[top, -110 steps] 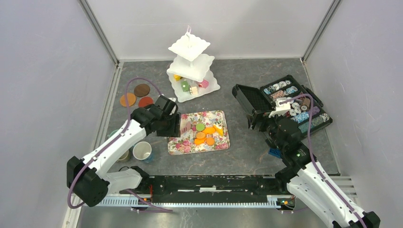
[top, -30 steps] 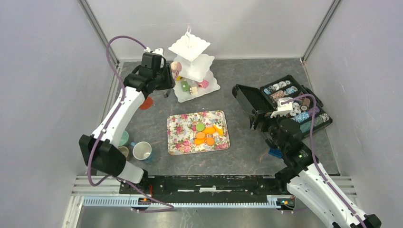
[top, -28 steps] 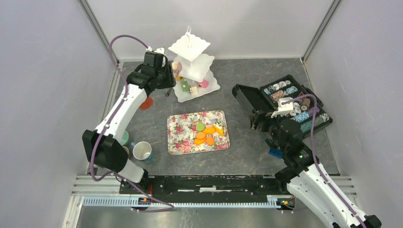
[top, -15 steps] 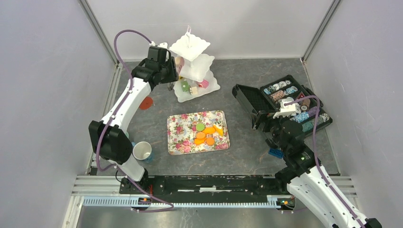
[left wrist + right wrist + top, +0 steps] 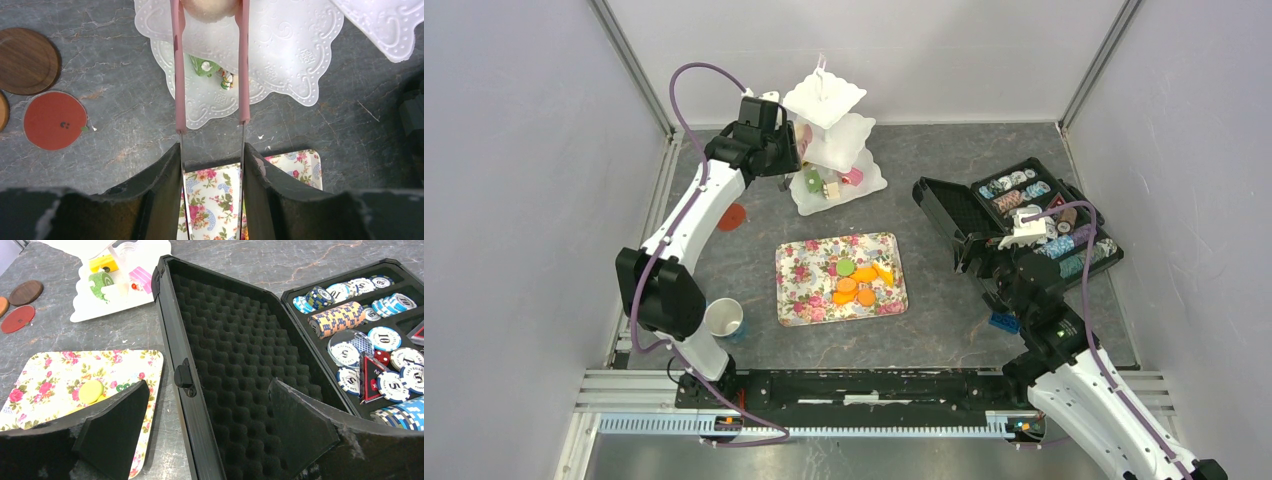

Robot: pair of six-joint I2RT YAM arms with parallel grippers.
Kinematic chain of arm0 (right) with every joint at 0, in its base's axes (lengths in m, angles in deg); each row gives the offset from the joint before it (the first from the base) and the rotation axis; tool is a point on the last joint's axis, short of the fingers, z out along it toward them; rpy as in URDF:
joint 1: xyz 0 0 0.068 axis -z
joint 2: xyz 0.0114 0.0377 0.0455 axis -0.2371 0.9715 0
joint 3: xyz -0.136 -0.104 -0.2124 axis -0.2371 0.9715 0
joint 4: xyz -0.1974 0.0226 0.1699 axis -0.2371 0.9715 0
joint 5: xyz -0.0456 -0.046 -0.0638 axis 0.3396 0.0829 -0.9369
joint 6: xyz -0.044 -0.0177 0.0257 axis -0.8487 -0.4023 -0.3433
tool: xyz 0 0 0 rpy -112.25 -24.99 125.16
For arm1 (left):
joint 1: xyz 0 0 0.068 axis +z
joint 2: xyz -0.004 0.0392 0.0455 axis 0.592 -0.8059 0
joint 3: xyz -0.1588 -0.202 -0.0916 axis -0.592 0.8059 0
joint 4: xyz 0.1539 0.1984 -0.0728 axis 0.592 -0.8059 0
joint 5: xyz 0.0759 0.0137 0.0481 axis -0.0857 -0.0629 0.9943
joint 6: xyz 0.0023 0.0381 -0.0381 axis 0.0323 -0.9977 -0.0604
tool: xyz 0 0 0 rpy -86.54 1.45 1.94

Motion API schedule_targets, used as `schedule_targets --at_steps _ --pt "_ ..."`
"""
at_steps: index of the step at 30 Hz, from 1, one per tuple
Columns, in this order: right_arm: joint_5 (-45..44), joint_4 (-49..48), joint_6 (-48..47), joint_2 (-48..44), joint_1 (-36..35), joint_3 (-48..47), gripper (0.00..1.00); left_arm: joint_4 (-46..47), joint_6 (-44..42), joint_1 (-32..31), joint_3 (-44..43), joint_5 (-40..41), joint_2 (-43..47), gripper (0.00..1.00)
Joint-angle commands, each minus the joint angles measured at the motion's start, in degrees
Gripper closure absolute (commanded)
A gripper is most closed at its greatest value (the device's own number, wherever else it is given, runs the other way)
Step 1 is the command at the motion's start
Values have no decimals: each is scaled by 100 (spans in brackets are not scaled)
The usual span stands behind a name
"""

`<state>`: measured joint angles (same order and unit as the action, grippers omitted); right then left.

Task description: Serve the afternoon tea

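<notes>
Left wrist view: left gripper (image 5: 212, 156) pinching pink tongs (image 5: 177, 65) clasping pale cake (image 5: 208, 6) over tiered stand (image 5: 285, 55); likely placing step; next, gentle release (right gripper (image 5: 208, 385) spread).

Grey marbled table (image 5: 924, 325). Upper centre: white tiered stand (image 5: 839, 135). Centre: flowered tray (image 5: 802, 285). Right: open black case (image 5: 959, 215), with a small blue brick (image 5: 1002, 322) just below it. Left of the stand: red saucer (image 5: 731, 216), brown saucer (image 5: 27, 60) just beside it. Lower left: white cup (image 5: 723, 318), upright.
</notes>
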<state>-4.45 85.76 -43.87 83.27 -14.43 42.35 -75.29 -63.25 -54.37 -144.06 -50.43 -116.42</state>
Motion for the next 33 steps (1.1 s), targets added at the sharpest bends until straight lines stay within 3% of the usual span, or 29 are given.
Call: schedule_targets --at_steps 1,24,33 --pt "-65 -88 20 -4 -26 -218 2 45 -199 14 -258 74 39 51" --pt "32 -154 22 183 -27 -314 2 -41 -322 20 -196 185 433 39" --pt "69 -181 29 191 -30 -307 2 -124 -278 14 107 42 850 40"
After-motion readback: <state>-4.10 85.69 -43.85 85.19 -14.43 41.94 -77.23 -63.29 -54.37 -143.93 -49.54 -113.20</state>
